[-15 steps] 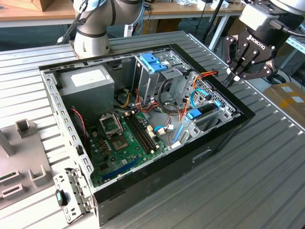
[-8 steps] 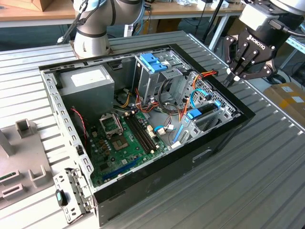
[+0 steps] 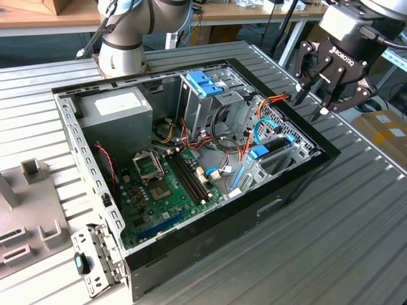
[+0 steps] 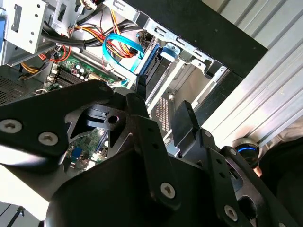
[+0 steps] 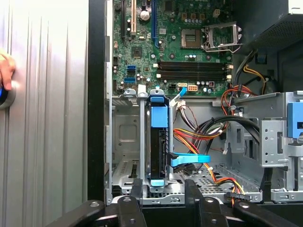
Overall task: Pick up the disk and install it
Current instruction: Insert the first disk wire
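Over the far right edge of the open computer case [image 3: 210, 241], your pincer [image 3: 318, 101] hangs in the air with its black fingers [image 3: 304, 89] spread apart and nothing between them. It's above the case rim, not touching anything as far as the exterior view shows.

The disk [image 5: 158, 142] is already sitting on edge in the metal drive bay [image 5: 124, 142] at the case's front corner, the one nearest the exterior view's right. In the first wrist view you see it end-on: a dark slab with its blue carrier rail capping both ends, standing between the bay's upright metal walls. In the exterior view the same blue-framed disk [image 3: 270, 149] shows in that bay, just below and inboard of your pincer. A blue flat cable [image 5: 189, 160] runs off its side toward the loose bundle of orange and black wires [image 5: 199, 135].

Deeper in the case lies the green motherboard [image 5: 175, 52], and the tall metal cage with the blue handle [image 3: 205, 82] stands near the middle. The grey power supply box [image 3: 117, 114] fills the far corner by the arm's base [image 3: 121, 54].

The case rests on a ribbed metal bench [image 3: 356, 241]. A person's fingers show at the left edge of the first wrist view.
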`<action>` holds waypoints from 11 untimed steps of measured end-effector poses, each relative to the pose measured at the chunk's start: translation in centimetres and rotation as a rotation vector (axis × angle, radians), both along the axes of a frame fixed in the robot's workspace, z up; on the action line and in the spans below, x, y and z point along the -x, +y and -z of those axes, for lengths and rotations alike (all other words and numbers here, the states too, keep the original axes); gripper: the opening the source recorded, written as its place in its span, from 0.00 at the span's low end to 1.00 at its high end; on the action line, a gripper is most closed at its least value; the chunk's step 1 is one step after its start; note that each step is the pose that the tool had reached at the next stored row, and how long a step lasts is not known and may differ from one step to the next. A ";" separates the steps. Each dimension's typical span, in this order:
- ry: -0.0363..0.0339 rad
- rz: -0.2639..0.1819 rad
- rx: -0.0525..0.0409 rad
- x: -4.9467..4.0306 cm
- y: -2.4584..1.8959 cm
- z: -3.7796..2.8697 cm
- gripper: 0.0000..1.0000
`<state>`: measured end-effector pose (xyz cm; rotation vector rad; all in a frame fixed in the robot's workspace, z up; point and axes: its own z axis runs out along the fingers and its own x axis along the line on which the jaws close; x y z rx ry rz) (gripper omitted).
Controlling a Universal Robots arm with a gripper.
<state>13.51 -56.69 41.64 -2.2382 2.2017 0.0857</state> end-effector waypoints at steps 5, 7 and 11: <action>0.0000 -0.046 0.0001 -0.14 0.36 0.04 0.48; 0.0000 -0.076 0.0000 -0.20 0.56 0.13 0.48; 0.0000 -0.126 -0.0002 -0.35 0.86 0.39 0.48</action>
